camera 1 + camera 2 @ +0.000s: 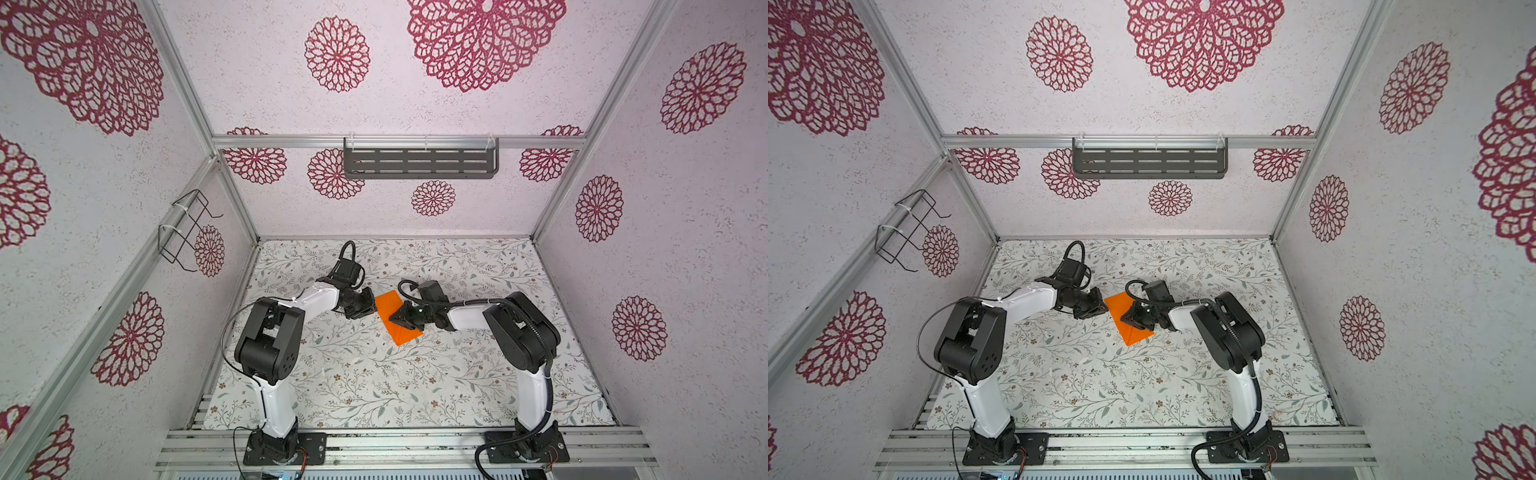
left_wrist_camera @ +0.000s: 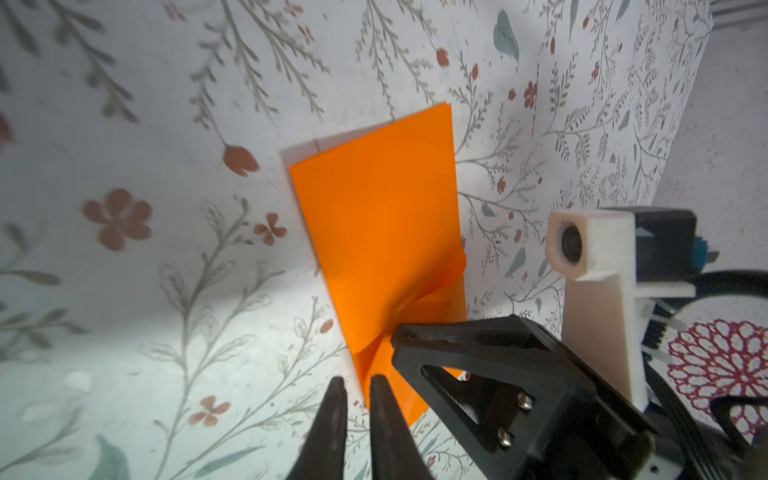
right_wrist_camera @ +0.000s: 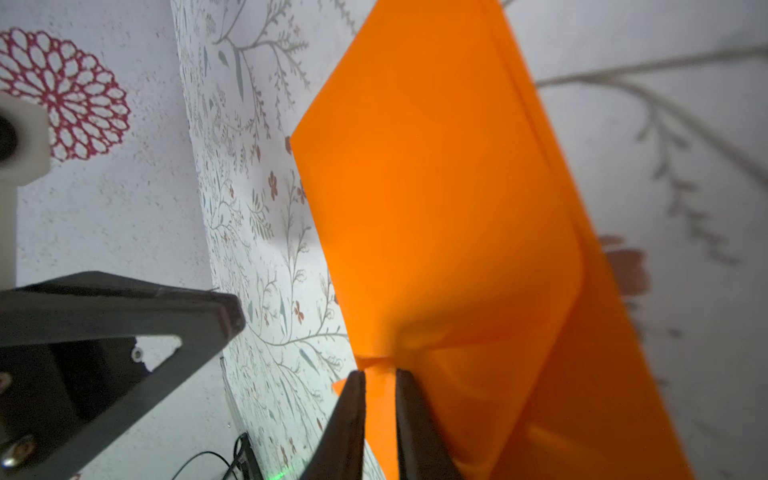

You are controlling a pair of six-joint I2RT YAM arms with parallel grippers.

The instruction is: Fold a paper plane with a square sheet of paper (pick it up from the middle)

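The square sheet of paper lies bright orange on the floral table, folded into a two-layer rectangle. My right gripper reaches over it from the right, shut on a pinch of the top layer, which puckers at the fingertips. My left gripper sits low at the sheet's left edge. Its jaws are shut to a thin slit that shows only table. No paper plane is in view.
A floral mat covers the table between patterned walls. A dark slotted shelf hangs on the back wall and a wire rack on the left wall. Metal rails carry both arm bases at the front.
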